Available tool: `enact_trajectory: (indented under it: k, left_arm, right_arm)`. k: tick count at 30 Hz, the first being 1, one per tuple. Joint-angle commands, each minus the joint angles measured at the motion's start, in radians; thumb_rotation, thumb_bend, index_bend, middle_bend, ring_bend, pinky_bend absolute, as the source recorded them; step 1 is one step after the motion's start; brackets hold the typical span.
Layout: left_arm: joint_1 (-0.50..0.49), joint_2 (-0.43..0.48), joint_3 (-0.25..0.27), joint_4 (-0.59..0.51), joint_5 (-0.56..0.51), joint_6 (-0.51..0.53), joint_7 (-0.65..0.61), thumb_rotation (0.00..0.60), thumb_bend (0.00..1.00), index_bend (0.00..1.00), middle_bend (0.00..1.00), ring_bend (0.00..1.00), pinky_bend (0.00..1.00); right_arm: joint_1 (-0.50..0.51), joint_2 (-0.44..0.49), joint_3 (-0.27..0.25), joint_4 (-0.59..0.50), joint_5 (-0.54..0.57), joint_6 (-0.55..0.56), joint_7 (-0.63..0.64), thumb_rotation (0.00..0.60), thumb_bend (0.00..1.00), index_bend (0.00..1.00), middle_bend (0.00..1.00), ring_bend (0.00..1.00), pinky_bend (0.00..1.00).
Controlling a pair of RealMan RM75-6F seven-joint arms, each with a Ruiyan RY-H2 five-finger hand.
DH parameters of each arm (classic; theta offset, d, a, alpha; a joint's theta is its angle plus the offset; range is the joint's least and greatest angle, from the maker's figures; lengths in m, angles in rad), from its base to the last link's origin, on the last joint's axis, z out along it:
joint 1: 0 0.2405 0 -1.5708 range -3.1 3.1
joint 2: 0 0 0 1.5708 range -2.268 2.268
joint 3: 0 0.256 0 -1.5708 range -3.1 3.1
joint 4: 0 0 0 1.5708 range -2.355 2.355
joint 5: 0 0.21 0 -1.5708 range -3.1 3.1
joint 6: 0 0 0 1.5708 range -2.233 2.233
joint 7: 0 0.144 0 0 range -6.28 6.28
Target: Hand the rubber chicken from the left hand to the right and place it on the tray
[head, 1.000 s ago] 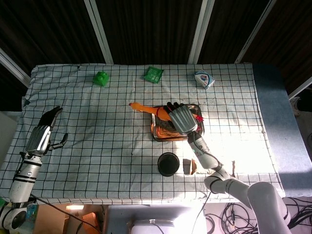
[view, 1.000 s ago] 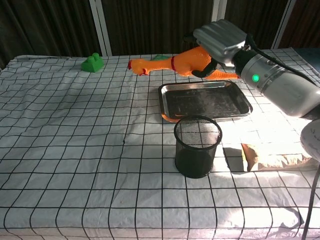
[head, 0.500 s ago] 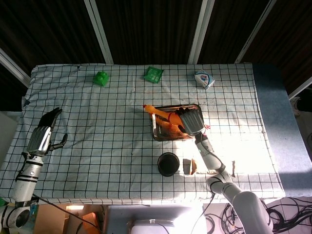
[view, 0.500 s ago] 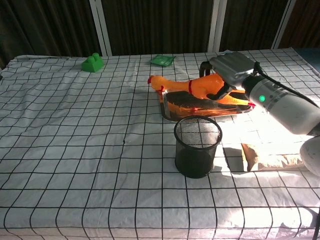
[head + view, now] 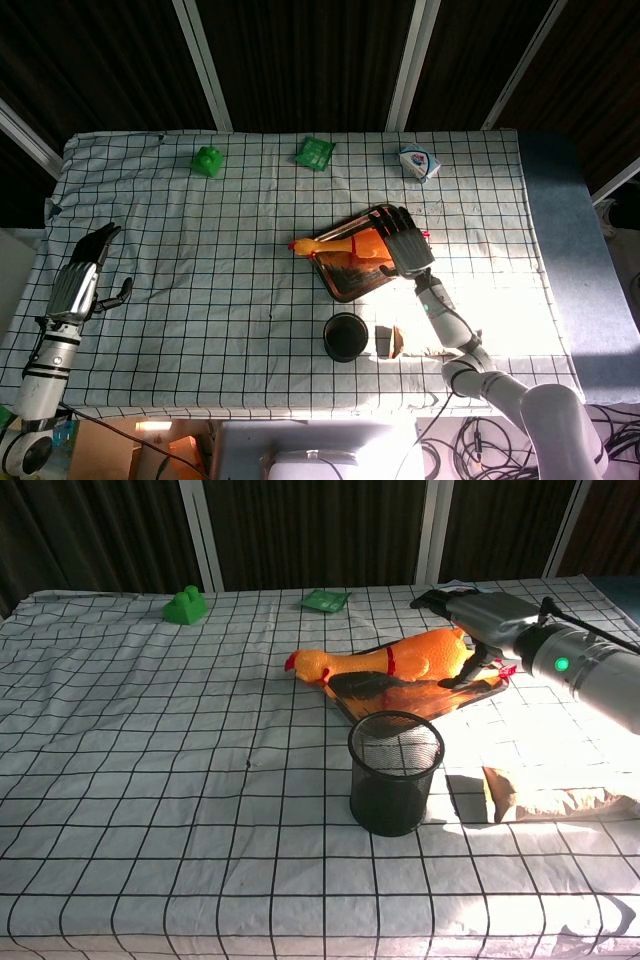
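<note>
The orange rubber chicken [image 5: 400,660] lies lengthwise on the metal tray [image 5: 470,694], its head sticking out past the tray's left edge. From above, the chicken [image 5: 345,243] lies across the skewed tray [image 5: 350,281]. My right hand [image 5: 482,617] covers the chicken's tail end but has let go of it; the same right hand [image 5: 404,241] shows in the head view. My left hand [image 5: 80,281] hovers at the table's far left edge, open and holding nothing.
A black mesh cup [image 5: 395,773] stands just in front of the tray, with a brown packet [image 5: 520,790] to its right. At the back edge sit a green block [image 5: 185,605], a green packet [image 5: 325,600] and a white-blue pouch [image 5: 419,163].
My right hand brought the chicken down from above the tray onto it. The tray has turned to an angle. The left hand has hardly moved.
</note>
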Motion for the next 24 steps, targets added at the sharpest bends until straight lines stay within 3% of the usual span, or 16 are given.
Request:
enact_trajectory:
  k: [1,5,10,13,17,19,24]
  left_arm:
    - [0.028,0.041,0.024,-0.042,0.018,0.019,0.024,0.600,0.42,0.00,0.00,0.00,0.03]
    - [0.083,0.125,0.077,-0.129,-0.019,0.002,0.138,0.600,0.42,0.00,0.00,0.00,0.02]
    - [0.185,0.126,0.112,-0.197,-0.118,0.096,0.355,0.600,0.42,0.00,0.00,0.00,0.00]
    - [0.238,0.107,0.136,-0.203,-0.069,0.188,0.371,0.600,0.42,0.00,0.00,0.00,0.00]
    - [0.285,0.070,0.160,-0.158,-0.011,0.263,0.375,0.600,0.42,0.00,0.00,0.00,0.00]
    - [0.292,0.071,0.172,-0.159,0.030,0.279,0.364,0.600,0.42,0.00,0.00,0.00,0.00]
    - [0.307,0.072,0.191,-0.151,0.109,0.315,0.345,0.600,0.42,0.00,0.00,0.00,0.00]
  right_arm:
    - [-0.070,0.163,0.001,-0.238,0.002,0.040,0.024,0.600,0.11,0.00,0.00,0.00,0.00]
    - [-0.169,0.342,-0.025,-0.509,0.019,0.109,-0.034,0.600,0.11,0.00,0.00,0.00,0.00]
    - [-0.371,0.565,-0.116,-0.856,0.104,0.313,-0.357,0.600,0.11,0.00,0.00,0.00,0.00]
    - [-0.488,0.618,-0.186,-0.915,0.065,0.452,-0.390,0.600,0.11,0.00,0.00,0.00,0.00]
    - [-0.615,0.586,-0.212,-0.877,-0.013,0.630,-0.242,0.600,0.11,0.00,0.00,0.00,0.00]
    - [-0.640,0.569,-0.225,-0.832,-0.047,0.661,-0.245,0.600,0.11,0.00,0.00,0.00,0.00]
    - [-0.651,0.587,-0.228,-0.846,-0.107,0.665,-0.210,0.600,0.11,0.00,0.00,0.00,0.00]
